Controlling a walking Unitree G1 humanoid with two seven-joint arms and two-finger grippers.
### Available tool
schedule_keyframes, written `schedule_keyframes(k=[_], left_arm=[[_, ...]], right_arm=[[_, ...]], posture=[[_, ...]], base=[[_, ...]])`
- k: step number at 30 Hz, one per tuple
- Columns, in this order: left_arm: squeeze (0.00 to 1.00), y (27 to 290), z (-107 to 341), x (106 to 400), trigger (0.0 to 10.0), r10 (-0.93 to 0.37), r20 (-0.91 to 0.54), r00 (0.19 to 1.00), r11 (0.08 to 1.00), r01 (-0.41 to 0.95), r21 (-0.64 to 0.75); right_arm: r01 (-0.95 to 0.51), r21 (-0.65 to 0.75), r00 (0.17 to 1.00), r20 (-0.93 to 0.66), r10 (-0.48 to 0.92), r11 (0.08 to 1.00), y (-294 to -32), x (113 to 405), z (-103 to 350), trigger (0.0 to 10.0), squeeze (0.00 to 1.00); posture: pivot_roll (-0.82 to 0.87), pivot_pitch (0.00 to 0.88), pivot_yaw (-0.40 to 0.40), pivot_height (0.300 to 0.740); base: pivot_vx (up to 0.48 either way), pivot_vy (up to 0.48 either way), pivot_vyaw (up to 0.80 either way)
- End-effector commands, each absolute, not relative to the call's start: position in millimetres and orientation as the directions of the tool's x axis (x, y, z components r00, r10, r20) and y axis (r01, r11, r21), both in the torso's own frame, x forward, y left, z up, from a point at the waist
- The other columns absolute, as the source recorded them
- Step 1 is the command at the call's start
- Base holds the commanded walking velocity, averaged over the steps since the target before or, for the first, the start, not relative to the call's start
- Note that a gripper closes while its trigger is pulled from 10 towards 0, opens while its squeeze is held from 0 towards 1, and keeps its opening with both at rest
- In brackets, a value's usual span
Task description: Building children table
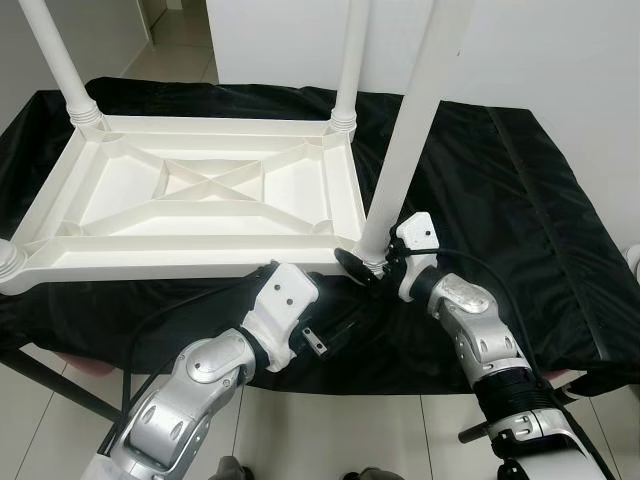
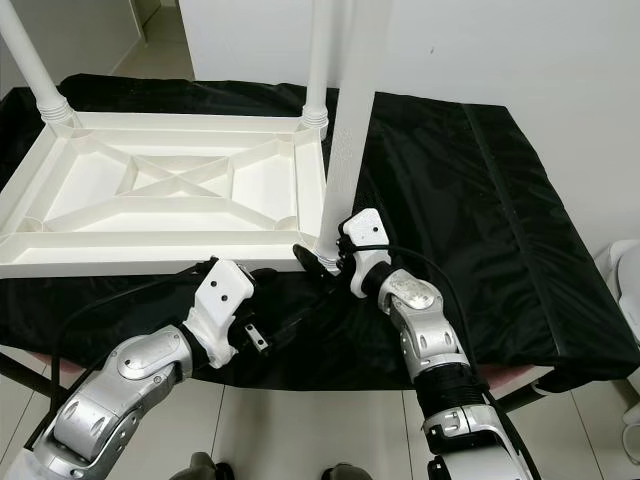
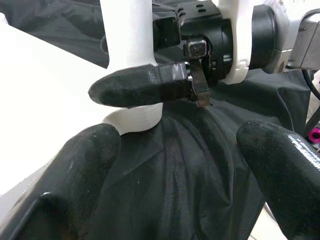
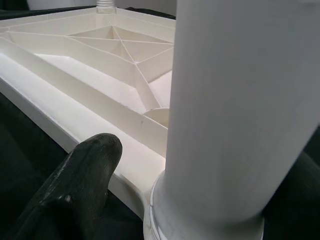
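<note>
A white plastic children's table (image 1: 200,245) lies upside down on a black cloth (image 1: 500,200). White legs stand upright at its far left corner (image 1: 60,60) and far right corner (image 1: 350,60). A third leg (image 1: 400,150) stands at the near right corner. My right gripper (image 1: 372,262) is open at the base of that leg, and one black finger (image 4: 85,170) rests beside the leg (image 4: 240,110). My left gripper (image 3: 180,145) is open just above the cloth in front of the table's near edge. It points at the leg base and holds nothing.
The cloth covers a low surface whose front edge runs just before my arms, with light floor tiles (image 1: 340,430) below. A white wall (image 1: 560,50) stands behind. A pink edge (image 1: 80,365) peeks out under the cloth at left. A white object (image 1: 632,262) is at the far right.
</note>
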State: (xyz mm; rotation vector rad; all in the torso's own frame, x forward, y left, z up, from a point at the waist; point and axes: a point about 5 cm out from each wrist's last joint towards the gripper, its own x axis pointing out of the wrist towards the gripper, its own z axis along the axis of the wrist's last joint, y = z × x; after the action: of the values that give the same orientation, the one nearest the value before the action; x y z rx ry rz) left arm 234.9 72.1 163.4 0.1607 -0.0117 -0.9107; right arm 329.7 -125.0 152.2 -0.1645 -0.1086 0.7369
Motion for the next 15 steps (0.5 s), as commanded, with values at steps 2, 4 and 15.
schedule_keyframes(k=[2, 4, 15], left_arm=[[0.0, 75, 166, 235, 10.0, -0.788, -0.059, 0.612, 0.599, 0.786, 0.153], [0.0, 76, 167, 235, 10.0, -0.786, -0.058, 0.616, 0.602, 0.783, 0.155], [0.0, 80, 167, 237, 10.0, -0.784, -0.063, 0.618, 0.603, 0.781, 0.161]], right_arm=[[-0.621, -0.181, 0.764, 0.08, 0.641, 0.763, -127, 327, 152, 10.0, 0.0], [-0.6, -0.162, 0.78, 0.101, 0.618, 0.784, -129, 326, 153, 10.0, 0.0], [-0.529, -0.054, 0.828, 0.187, 0.529, 0.847, -129, 304, 147, 10.0, 0.0]], posture=[[-0.09, 0.106, -0.001, 0.74], [-0.09, 0.105, -0.004, 0.74], [-0.1, 0.108, 0.009, 0.74]], base=[[0.0, 0.0, 0.0], [0.0, 0.0, 0.0], [0.0, 0.0, 0.0]])
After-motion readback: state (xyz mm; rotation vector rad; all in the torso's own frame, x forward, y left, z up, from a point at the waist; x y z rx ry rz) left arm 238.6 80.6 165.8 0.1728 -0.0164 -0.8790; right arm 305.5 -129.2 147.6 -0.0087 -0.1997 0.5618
